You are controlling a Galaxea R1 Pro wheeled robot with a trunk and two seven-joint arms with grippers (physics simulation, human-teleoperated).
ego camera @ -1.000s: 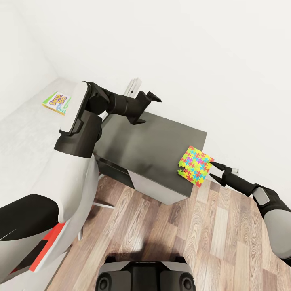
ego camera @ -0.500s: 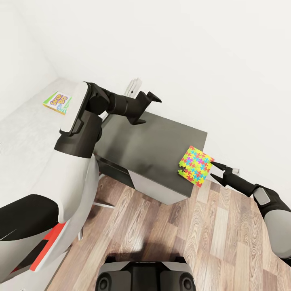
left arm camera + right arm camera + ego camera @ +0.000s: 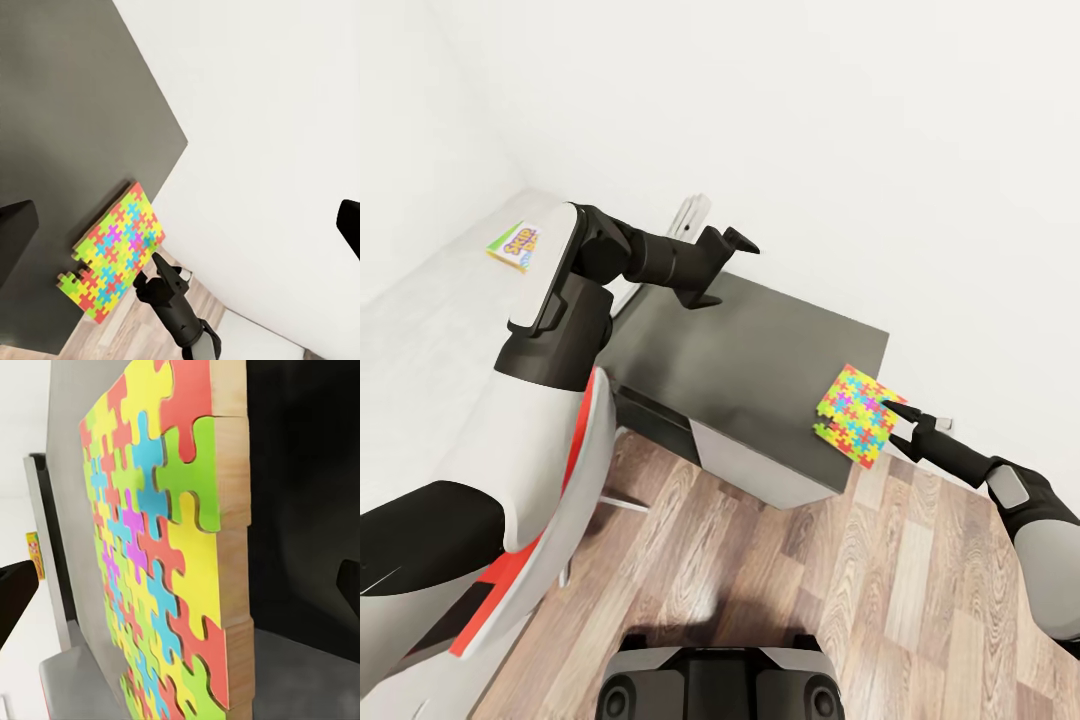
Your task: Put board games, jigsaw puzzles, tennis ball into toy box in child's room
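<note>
A jigsaw puzzle [image 3: 858,430] of bright interlocking pieces lies at the near right corner of the table [image 3: 730,350], which has a dark grey top, and it overhangs the edge. My right gripper [image 3: 891,421] is open, its two fingers straddling the puzzle's outer edge. The left wrist view shows the same puzzle [image 3: 112,255] with the right gripper [image 3: 166,268] at its corner. In the right wrist view the puzzle [image 3: 150,547] stands edge-on, with its thick wooden rim close up. My left gripper [image 3: 728,272] hangs open and empty over the table's far left corner. A Skip-Bo board game [image 3: 515,245] lies on the beige bed [image 3: 420,330].
White walls close in behind the table and the bed. A white slatted object [image 3: 695,215] stands behind the table's far corner. Wood-plank floor [image 3: 810,580] spreads in front of the table and under my right arm.
The whole view has shifted, so the camera moved. The right gripper's fingers now reach a little further over the puzzle's edge. The left arm holds the same pose.
</note>
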